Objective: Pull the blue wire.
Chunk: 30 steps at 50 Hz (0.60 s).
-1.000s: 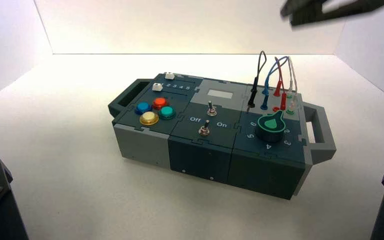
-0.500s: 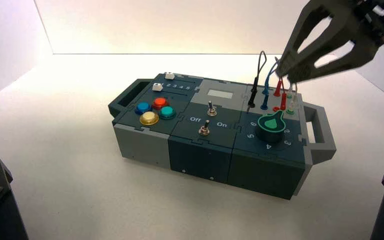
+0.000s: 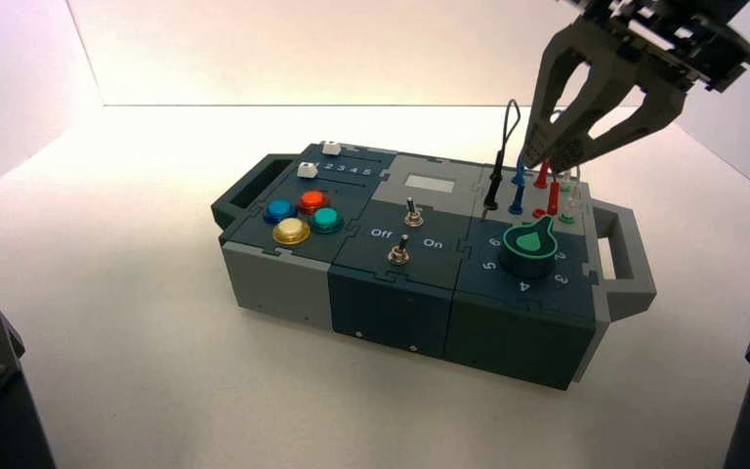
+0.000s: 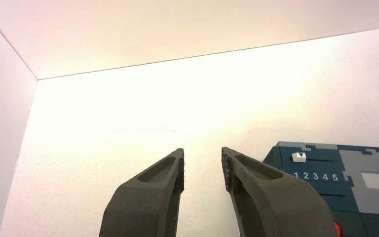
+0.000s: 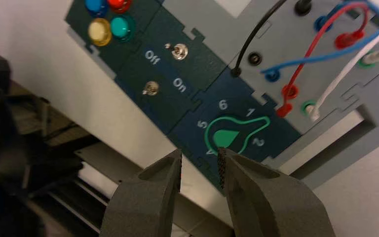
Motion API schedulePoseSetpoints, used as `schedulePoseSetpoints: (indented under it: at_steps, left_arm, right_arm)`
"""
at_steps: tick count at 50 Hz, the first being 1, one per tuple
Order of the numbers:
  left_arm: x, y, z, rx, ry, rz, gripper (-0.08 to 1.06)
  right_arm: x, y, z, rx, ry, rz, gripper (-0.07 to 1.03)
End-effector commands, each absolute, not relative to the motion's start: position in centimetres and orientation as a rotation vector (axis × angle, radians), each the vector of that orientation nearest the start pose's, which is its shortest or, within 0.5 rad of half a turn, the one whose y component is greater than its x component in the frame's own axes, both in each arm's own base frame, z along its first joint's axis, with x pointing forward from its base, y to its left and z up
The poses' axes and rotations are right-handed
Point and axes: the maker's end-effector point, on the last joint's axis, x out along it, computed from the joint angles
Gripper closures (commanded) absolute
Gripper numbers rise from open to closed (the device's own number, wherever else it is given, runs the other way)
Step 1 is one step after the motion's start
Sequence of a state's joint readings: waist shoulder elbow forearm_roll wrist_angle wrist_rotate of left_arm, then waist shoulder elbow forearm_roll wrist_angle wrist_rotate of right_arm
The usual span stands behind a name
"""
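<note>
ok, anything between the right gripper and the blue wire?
Probably the red lead: in the right wrist view it crosses over the blue wire, and the white lead runs close alongside. The right gripper is over the wire end of the box; whether it touches any lead, I can't tell.

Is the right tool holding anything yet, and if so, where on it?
Nothing is held: the right tool is open above the box, with no wire between its fingers.
</note>
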<state>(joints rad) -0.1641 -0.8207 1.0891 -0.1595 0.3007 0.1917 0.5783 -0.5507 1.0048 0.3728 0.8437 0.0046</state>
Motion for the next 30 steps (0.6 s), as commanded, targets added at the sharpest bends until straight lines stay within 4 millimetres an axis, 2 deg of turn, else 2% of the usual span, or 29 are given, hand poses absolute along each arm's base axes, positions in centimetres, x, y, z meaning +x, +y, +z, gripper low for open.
schedulePoseSetpoints:
  at_steps: [1,15,30]
  left_arm:
    - [25.9,-5.2,21.6,0.068,0.523,-0.219,0.55]
    - [25.9,-5.2,21.7,0.068,0.516,-0.219,0.55]
    - [25.8,-5.1,22.0,0.067,0.503,-0.217,0.55]
  right_arm:
    - [16.6,16.1,12.3,-0.025,1.342,0.560,0.56]
    - [18.2,16.2,10.6,-0.088,1.365,0.526,0.56]
    - [19.6,16.3,10.3,-0.133,1.348,0.516,0.56]
